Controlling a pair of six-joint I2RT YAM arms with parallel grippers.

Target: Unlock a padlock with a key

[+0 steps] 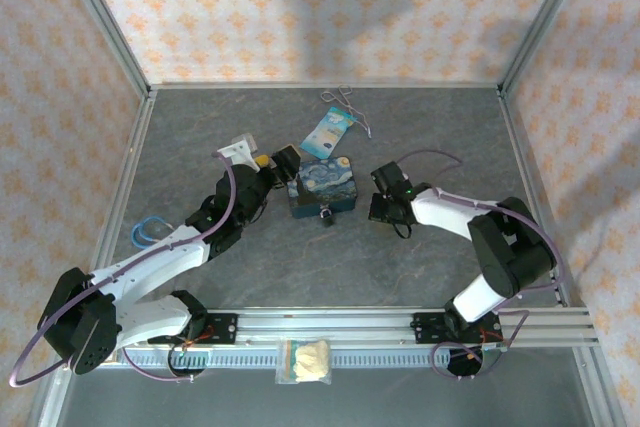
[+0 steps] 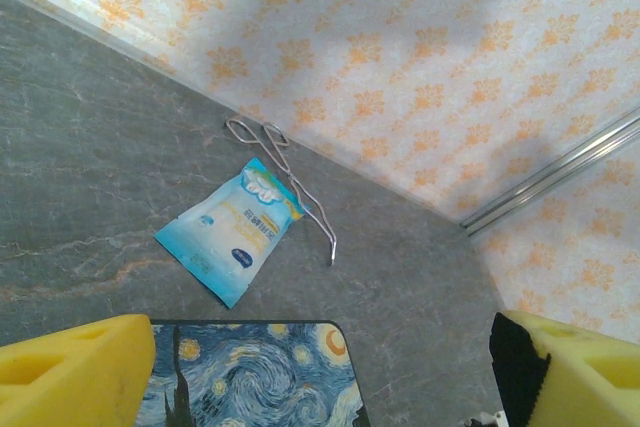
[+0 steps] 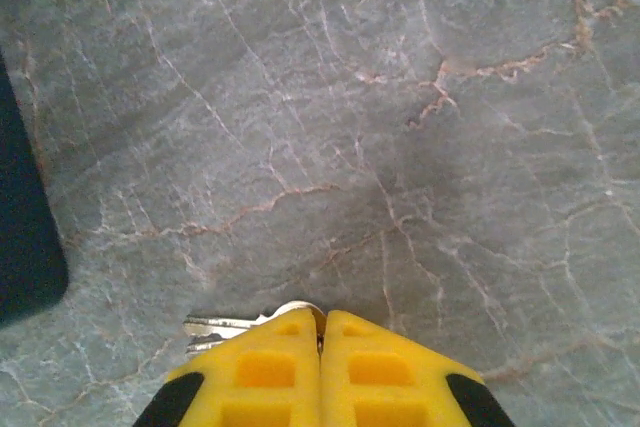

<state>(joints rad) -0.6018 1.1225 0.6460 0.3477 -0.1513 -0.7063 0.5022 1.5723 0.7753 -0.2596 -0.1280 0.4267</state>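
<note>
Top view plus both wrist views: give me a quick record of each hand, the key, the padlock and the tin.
left hand: open, at the tin's left end
right hand: shut on the key, low over the table, right of the tin
key: pinched, sticking out sideways past the fingertips
padlock: at the tin's near edge, shackle state too small to tell
tin: lying flat between the two hands
</note>
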